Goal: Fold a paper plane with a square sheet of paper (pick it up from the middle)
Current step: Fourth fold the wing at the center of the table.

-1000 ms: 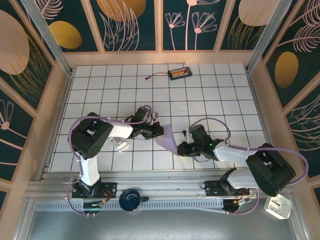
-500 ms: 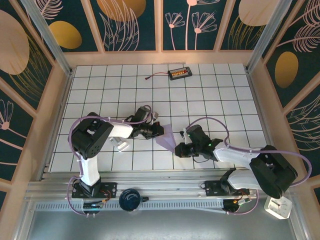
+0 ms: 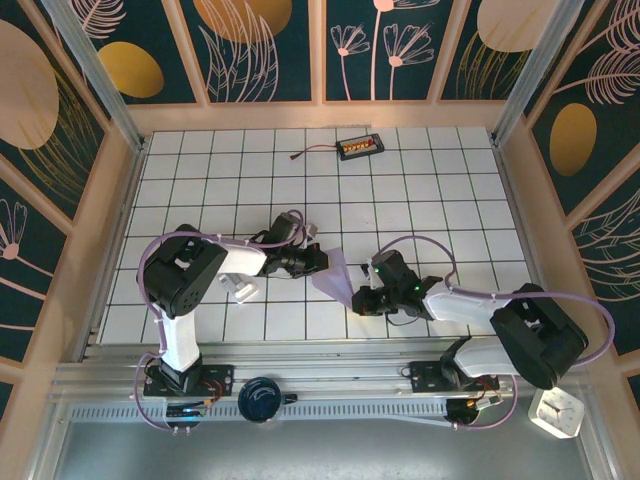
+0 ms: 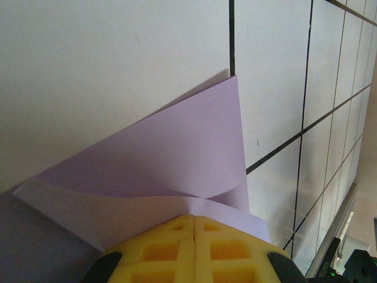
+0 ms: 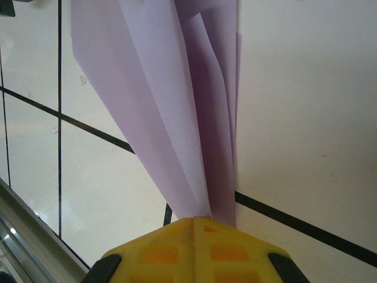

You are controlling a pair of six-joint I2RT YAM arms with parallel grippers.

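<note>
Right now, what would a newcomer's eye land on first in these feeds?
The lavender paper, folded into long creases, spans the near-middle of the tiled table. It is pinched at one end by the shut left gripper and at the other by the shut right gripper. A small black box with orange parts and a trailing wire lies near the far edge.

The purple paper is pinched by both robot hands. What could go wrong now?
1. The left gripper and right gripper are each shut on an opposite end of the folded paper. Pulling apart could tear it.
2. In the left wrist view the top layer bulges up in a curve, so pressing might make a crooked crease.
3. The right gripper pinches only the narrow tip where several layers meet; one could slip out.
</note>
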